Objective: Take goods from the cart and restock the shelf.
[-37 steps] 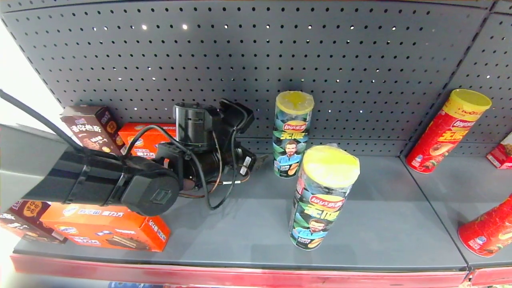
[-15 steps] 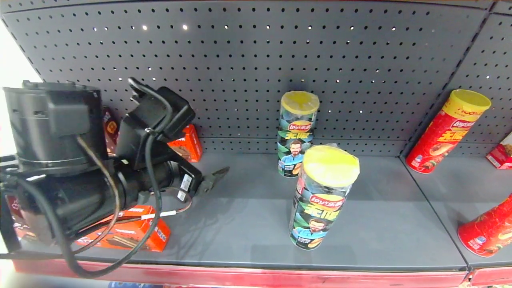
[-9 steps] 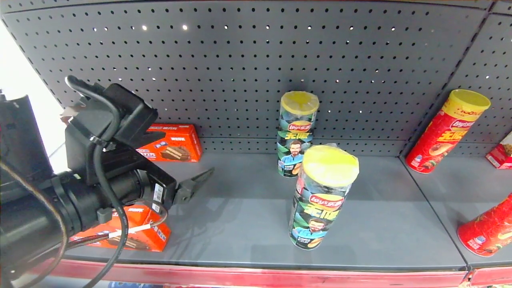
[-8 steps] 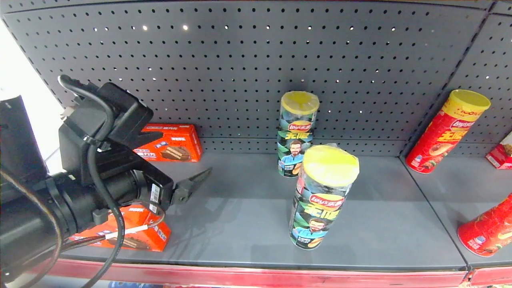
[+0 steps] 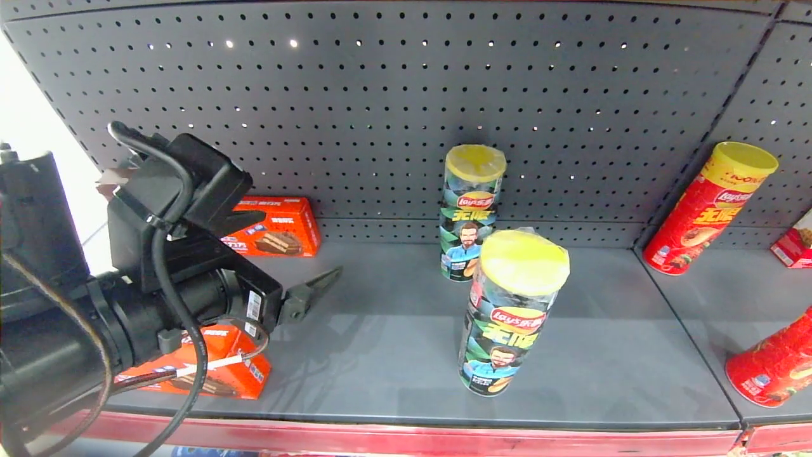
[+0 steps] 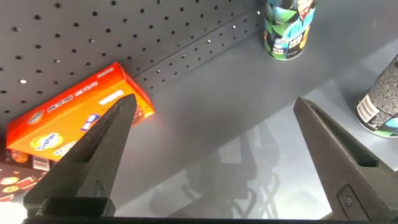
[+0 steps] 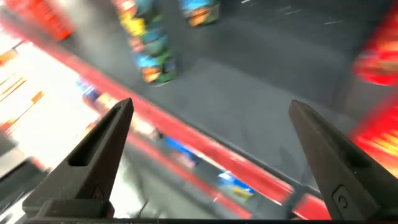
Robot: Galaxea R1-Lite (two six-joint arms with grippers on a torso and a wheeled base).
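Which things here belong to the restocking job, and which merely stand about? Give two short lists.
Job in hand: shelf; left gripper, open and empty; right gripper, open and empty; back orange box, by the left gripper; back green can.
Standing about: front orange box; front green can; far red can; near red can; pegboard wall.

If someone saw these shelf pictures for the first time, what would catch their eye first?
The black left arm looms at the left of the grey shelf, its left gripper open and empty. Mid-shelf stand two yellow-lidded cans, the front green can near the edge and the back green can by the pegboard.
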